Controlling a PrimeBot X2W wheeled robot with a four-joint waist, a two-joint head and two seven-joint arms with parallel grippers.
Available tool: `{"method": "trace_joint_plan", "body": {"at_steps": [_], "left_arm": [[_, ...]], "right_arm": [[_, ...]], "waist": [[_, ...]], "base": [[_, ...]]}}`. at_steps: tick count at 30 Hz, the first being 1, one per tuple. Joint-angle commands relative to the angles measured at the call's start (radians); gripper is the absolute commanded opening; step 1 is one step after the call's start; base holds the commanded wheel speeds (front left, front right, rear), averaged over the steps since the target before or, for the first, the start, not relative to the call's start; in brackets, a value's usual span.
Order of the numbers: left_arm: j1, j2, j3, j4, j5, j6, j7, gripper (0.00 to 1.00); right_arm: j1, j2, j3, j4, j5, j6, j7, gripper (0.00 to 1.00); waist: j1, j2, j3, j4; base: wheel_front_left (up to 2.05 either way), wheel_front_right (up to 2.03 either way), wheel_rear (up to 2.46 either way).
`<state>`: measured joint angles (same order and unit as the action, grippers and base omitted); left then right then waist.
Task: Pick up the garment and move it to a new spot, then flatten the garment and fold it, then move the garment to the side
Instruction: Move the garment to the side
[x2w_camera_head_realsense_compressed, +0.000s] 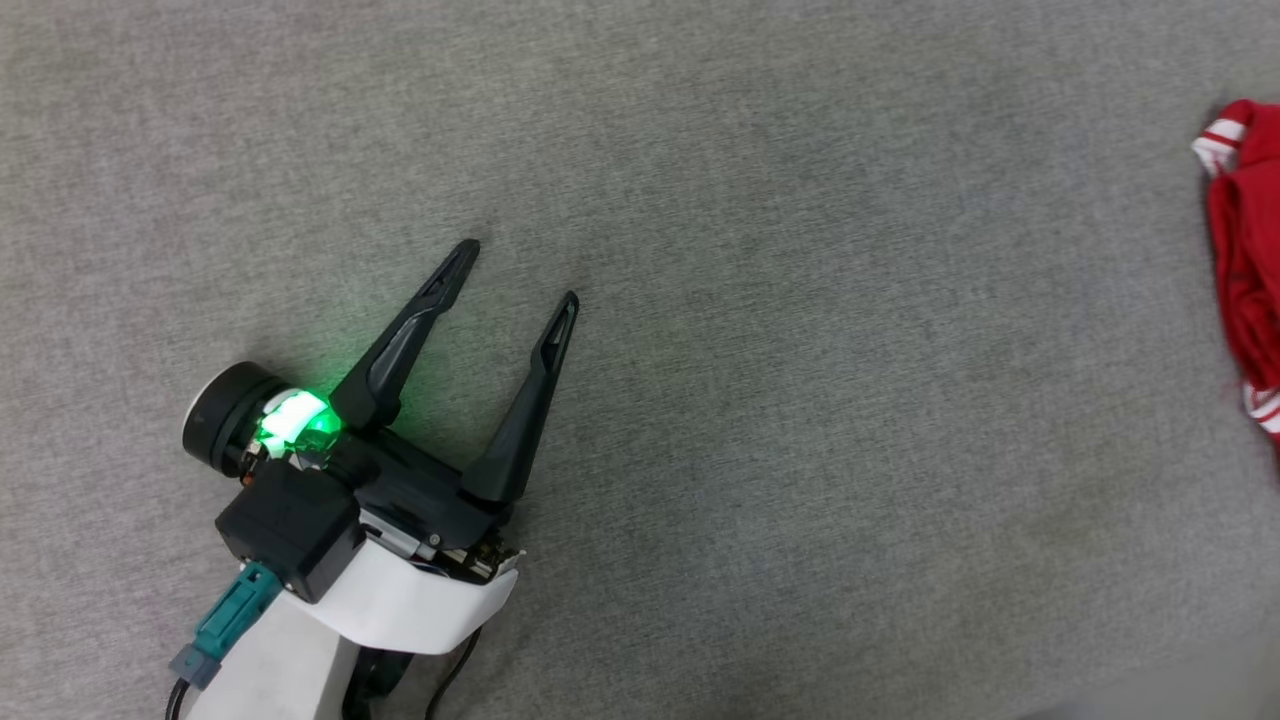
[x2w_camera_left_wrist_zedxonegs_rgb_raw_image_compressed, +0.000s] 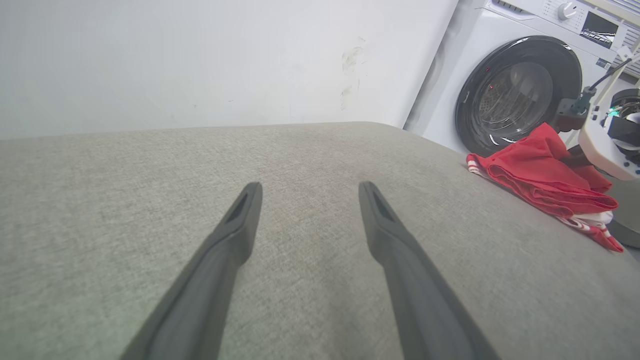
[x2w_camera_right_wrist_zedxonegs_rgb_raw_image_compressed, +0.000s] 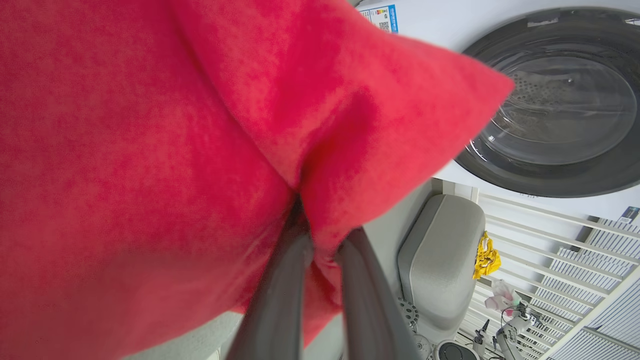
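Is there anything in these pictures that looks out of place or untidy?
The garment sits crumpled in a heap near the edge of the grey surface, not flat; the right gripper pinches its red cloth. The wall bears a dark smudge.

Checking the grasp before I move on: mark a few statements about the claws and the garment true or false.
1. The left claw is open and empty. True.
2. The right claw is shut on the garment. True.
3. The garment lies spread flat mid-surface. False: it is bunched up near the right edge of the grey surface.
4. The left claw touches the garment. False: bare surface lies between them.
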<state>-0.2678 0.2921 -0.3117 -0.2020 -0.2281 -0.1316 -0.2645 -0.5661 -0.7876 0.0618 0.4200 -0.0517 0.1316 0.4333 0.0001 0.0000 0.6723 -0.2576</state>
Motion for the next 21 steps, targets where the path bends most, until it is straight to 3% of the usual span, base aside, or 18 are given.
{"method": "trace_joint_plan", "body": {"at_steps": [1,5,6,7,13,21], "left_arm": [[-0.001,0.006,0.013,0.016,0.003,0.003,0.001,1.0],[0.014,-0.002,0.016,0.015,0.002,0.002,0.002,1.0],[0.018,-0.005,0.016,0.017,0.003,0.002,0.002,1.0],[0.021,-0.009,0.017,0.017,0.005,0.002,0.002,1.0],[0.032,-0.053,0.029,0.021,-0.003,0.002,0.001,1.0],[0.095,-0.1,0.103,0.055,-0.009,0.002,-0.001,1.0]], "right_arm": [[-0.022,0.0,-0.013,0.015,-0.009,-0.002,-0.012,0.0],[-0.033,0.016,-0.036,0.064,-0.038,-0.002,-0.044,0.0],[-0.036,0.02,-0.04,0.07,-0.044,-0.002,-0.046,0.29],[-0.038,0.027,-0.05,0.083,-0.044,-0.002,-0.033,1.0],[-0.036,0.048,-0.061,0.041,-0.067,-0.002,-0.046,1.0],[-0.015,0.108,-0.062,-0.099,-0.011,-0.002,-0.098,1.0]], "waist": [[-0.0001,0.0,0.004,0.008],[-0.0001,0.0,-0.002,0.019],[-0.0001,0.0,-0.007,0.022],[-0.0001,0.0,-0.015,0.024],[-0.0001,0.0,-0.104,0.046],[-0.0001,0.0,-0.27,0.086]], "base": [[0.0,0.0,0.0],[0.0,0.0,0.0],[0.0,0.0,0.0],[0.0,0.0,0.0],[0.0,0.0,0.0],[0.0,0.0,0.0]]}}
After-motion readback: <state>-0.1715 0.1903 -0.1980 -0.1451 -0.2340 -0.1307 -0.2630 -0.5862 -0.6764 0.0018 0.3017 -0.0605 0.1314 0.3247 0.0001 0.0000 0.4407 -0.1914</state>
